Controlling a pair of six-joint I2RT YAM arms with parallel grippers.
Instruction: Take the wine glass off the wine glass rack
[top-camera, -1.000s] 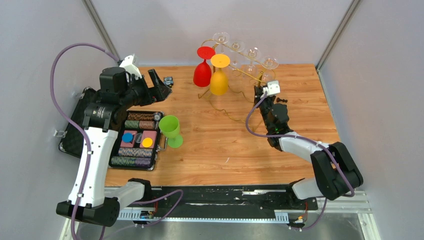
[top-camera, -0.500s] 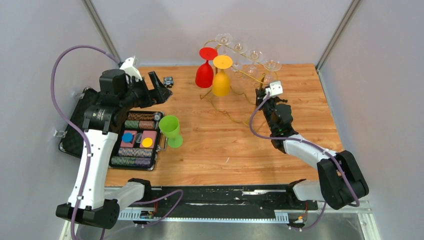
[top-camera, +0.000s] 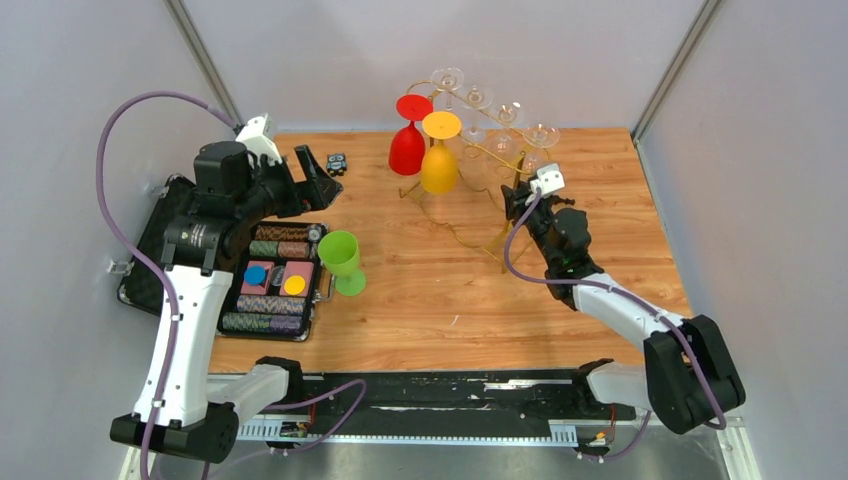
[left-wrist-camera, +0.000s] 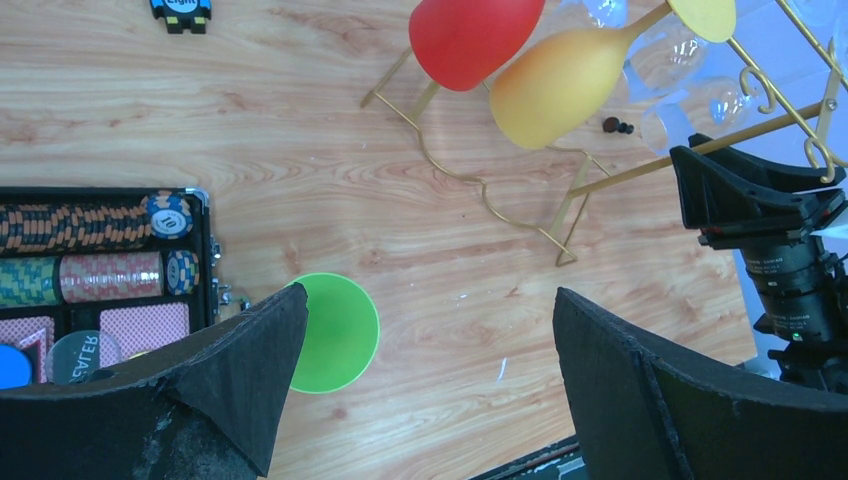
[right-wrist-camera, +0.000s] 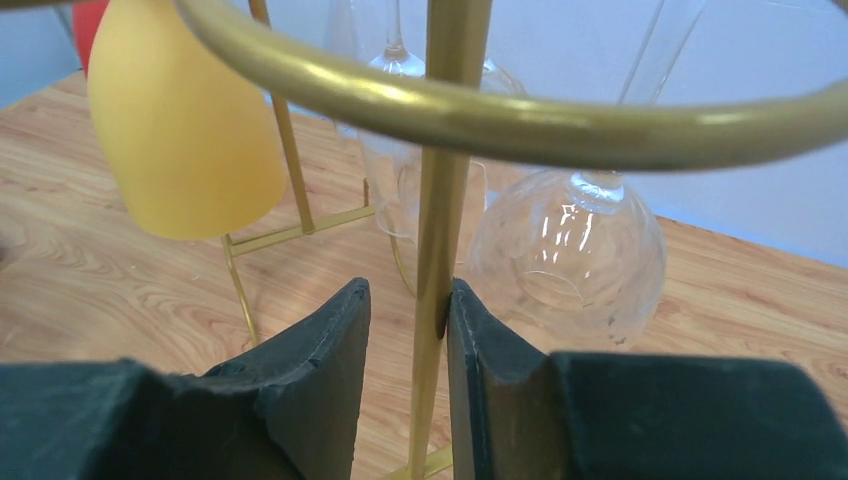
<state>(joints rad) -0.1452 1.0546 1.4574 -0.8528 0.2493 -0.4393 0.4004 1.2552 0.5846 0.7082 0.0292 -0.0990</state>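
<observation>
At the left edge of the bench (top-camera: 450, 300) lies an open poker chip case (top-camera: 135, 272) with rows of chips in it, and over the far left part of the bench the left fingers (left-wrist-camera: 230, 390) stand spread wide, grasping nothing. Just beside the case's right side a green wine glass (top-camera: 340, 255) stands upright on the bench, off the rack. A small black and blue object (top-camera: 337, 160) lies near the far edge. Right of it, around the middle of the far edge, the gold wine glass rack (right-wrist-camera: 443, 200) carries a red wine glass (top-camera: 406, 148) and a yellow wine glass (top-camera: 438, 165) hanging bowl down side by side. A row of clear wine glasses (right-wrist-camera: 565, 250) hangs the same way along its arm toward the right. The right fingers (right-wrist-camera: 310, 400) straddle the rack's upright post in a loose, released stance: one finger touches the post, the other stands just off it, so the post is not clamped
</observation>
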